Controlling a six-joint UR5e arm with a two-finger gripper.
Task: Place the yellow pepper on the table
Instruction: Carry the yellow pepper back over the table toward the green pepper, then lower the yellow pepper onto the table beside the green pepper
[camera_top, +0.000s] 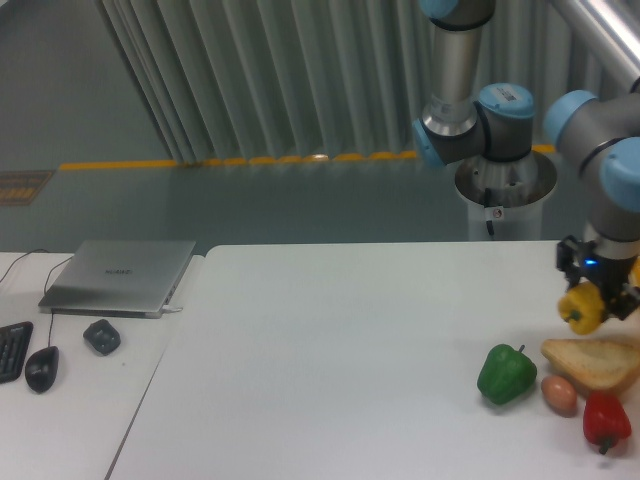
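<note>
The yellow pepper (584, 309) hangs in the air at the right side, just above the slice of bread, held between the fingers of my gripper (594, 297), which is shut on it. It is small, glossy and bright yellow. Below it spreads the white table (340, 360). The arm comes down from the upper right, and its wrist hides the top of the pepper.
A green pepper (506, 373), a slice of bread (592, 361), an egg (559, 394) and a red pepper (606, 421) lie at the table's right front. A laptop (120, 275), mouse (41, 368) and small dark object (102, 336) sit on the left desk. The robot base (505, 185) stands behind.
</note>
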